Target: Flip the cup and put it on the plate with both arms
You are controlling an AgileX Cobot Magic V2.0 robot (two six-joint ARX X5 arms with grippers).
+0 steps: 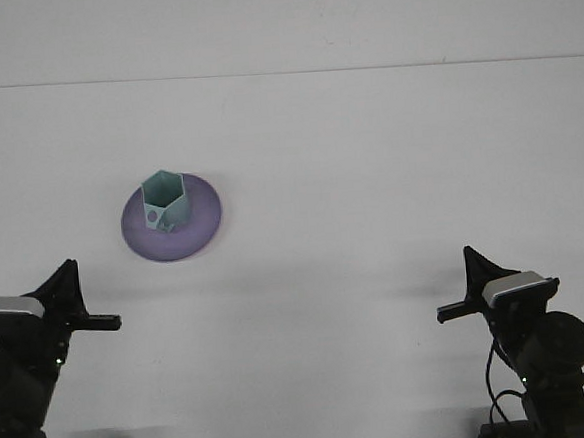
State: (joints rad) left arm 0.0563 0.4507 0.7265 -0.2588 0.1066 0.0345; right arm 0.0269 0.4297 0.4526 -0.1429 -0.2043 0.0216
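Note:
A pale teal hexagonal cup stands upright with its mouth up on the purple plate, left of the table's middle. Nothing touches the cup. My left gripper sits low at the bottom left, well in front of the plate and apart from it. At the bottom right is my right gripper, far from the cup and plate. Both grippers are seen side-on and hold nothing that I can see.
The white table runs to a back edge near the top of the view. Both arm bases stand at the near edge.

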